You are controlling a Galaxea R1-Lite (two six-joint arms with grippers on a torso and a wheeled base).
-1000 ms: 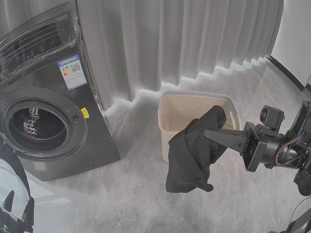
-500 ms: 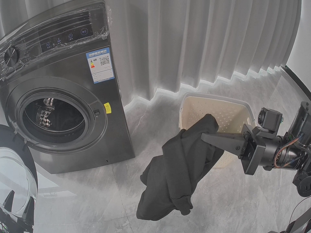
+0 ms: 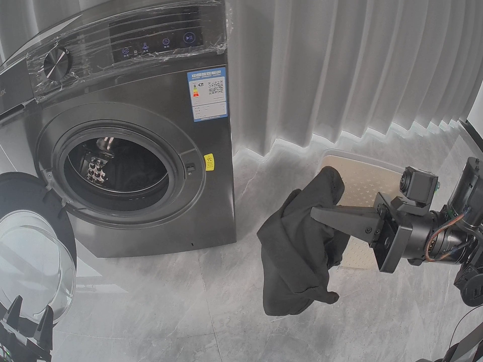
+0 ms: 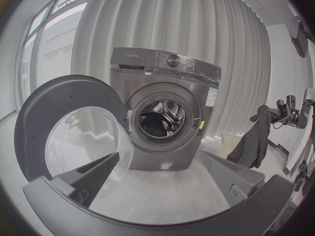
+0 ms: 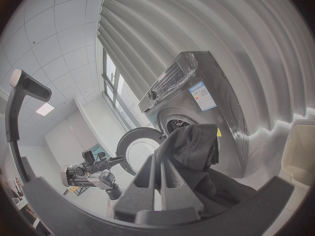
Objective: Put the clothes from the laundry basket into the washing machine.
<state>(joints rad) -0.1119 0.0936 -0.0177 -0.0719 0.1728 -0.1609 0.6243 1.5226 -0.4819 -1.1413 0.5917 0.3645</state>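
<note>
Right gripper, fingers pressed together on a fold of the black garment. The cloth hangs free in the air, its lower end clear of the grey floor, between the washing machine and the laundry basket. The exact pinch point is buried in the fabric.

The basket stands by the white curtain, behind the garment. The cloth and the right arm cover its near wall and most of its inside, so its contents cannot be made out.

The machine's porthole door is swung fully open on the robot's left side, partly cut off at the edge of the head view. Something dark lies low in the drum; what it is cannot be told.

Left gripper, low beside the open door, fingers spread wide and holding nothing. Plastic film wraps the control panel, blurring its markings.
</note>
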